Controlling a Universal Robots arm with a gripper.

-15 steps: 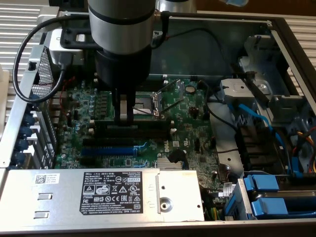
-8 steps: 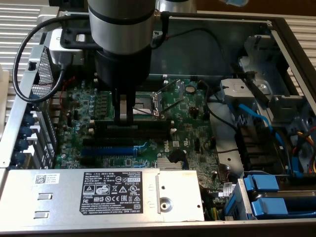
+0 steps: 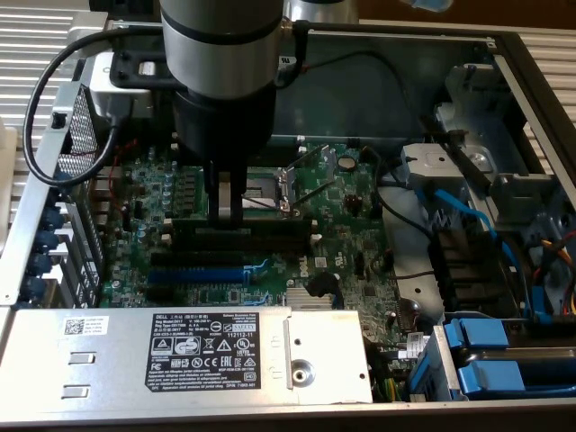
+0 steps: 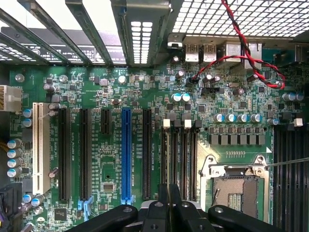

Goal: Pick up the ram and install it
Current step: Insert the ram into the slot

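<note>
The end effector (image 3: 225,209) points straight down into the open computer case. Its fingers are drawn in narrow and pinch the ram (image 3: 270,229) by its upper long edge, close to mid-length. The stick hangs level and on edge, parallel to the memory slots (image 4: 181,159) directly beneath the end effector. A central grip like this probably keeps both ends at one height, so neither corner would enter first. Whether the lower edge already sits in a slot or is just above it cannot be told.

Just behind the end effector lies the open CPU socket (image 3: 270,184), and its thin metal lever (image 3: 310,184) is raised at a slant near the ram's end on the exterior view's right. It looks like the closest thing that could snag. In front of the end effector run black expansion slots (image 3: 198,256) and the blue slot (image 3: 193,273). Beyond them is the grey power supply cover (image 3: 180,346) with its printed label. A black cable (image 3: 36,117) loops from the arm on the exterior view's left, well apart from the board. A red-and-black twisted wire (image 4: 241,48) crosses the board near the rear ports, away from the slots.
</note>
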